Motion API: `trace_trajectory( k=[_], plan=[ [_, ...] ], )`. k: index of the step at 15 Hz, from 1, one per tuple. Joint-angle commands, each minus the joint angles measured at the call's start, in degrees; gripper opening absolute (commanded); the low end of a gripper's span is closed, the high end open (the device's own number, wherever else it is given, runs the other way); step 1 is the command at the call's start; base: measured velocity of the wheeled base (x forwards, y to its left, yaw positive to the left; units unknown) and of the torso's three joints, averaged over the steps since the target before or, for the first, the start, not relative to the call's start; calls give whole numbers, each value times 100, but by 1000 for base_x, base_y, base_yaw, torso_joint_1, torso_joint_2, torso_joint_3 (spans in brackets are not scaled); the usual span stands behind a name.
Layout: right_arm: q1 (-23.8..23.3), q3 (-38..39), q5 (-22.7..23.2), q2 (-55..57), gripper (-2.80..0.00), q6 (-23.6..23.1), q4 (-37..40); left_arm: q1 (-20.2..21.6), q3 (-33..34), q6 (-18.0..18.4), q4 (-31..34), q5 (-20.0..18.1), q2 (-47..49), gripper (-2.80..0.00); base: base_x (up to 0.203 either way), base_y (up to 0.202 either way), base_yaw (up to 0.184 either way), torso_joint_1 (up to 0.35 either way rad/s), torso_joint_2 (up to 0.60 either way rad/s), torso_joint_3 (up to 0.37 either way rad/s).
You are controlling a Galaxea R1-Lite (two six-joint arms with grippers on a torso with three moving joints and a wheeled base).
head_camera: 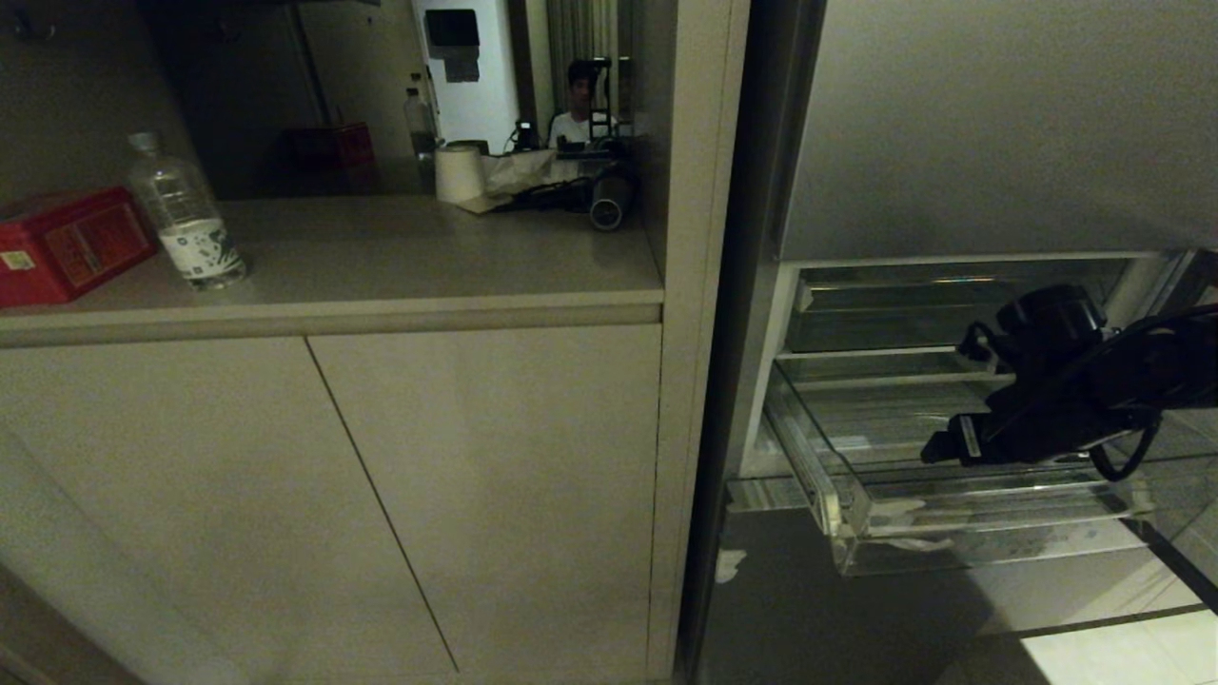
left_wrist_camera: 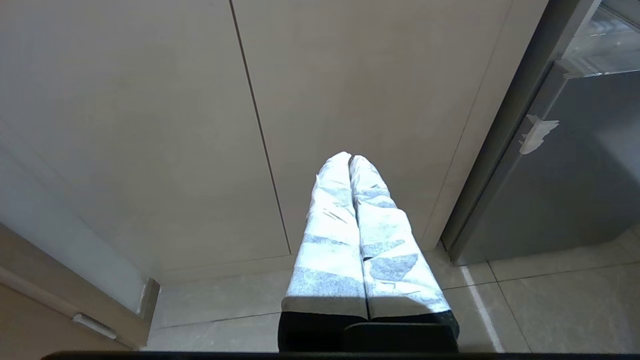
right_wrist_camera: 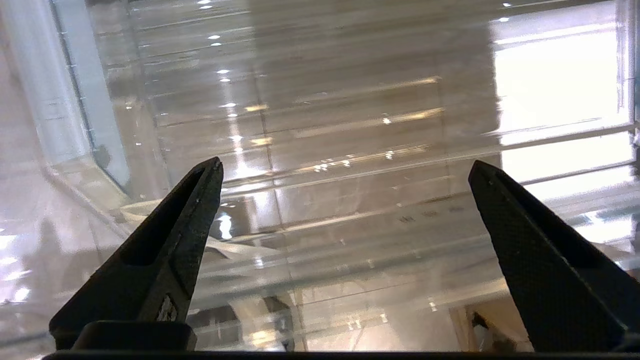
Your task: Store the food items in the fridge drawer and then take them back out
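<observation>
Looking over my feeds from the remote station, this is what I have:

Fridge drawer: the clear fridge drawer (head_camera: 856, 495) stands pulled out of the open fridge on the right of the head view, with whitish tape scraps on its near left corner. I see no food in it.

Drawer floor: in the right wrist view the ribbed clear floor (right_wrist_camera: 350, 150) fills the frame, shiny with reflections, nothing lying on it that I can make out.

Right claw: the right claw (head_camera: 937, 447) hangs over the drawer, coming in from the right and pointing left. Its two dark fingers (right_wrist_camera: 170, 250) stand spread wide apart, released, with nothing between them.

Left claw: the left claw (left_wrist_camera: 351, 159) sits low on the left, in front of the beige cabinet doors (left_wrist_camera: 150, 125), above the tiled floor (left_wrist_camera: 550, 310). Its taped fingers are pressed together, clenched on nothing.

Table: the table (head_camera: 428, 266) to the left of the fridge carries a red box (head_camera: 67, 243), a plastic bottle (head_camera: 186, 214) just right of it, and farther back a paper roll (head_camera: 460, 173).

Far background: a person (head_camera: 579, 105) is reflected in the mirror behind the table.
</observation>
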Motion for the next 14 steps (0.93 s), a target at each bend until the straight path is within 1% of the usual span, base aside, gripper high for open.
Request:
trace_trajectory(
  k=[1,7,14],
  plan=[
    [-22,251,13,-216,0,-6,-6,0,0,0,6,1,7,-280,0,0,0,0,0,0],
    [-22,646,14,-572,0,-32,20,0,0,0,6,1,7,-280,0,0,0,0,0,0],
    [-57,1377,22,-997,0,-47,15,0,0,0,6,1,7,-280,0,0,0,0,0,0]
  ],
)
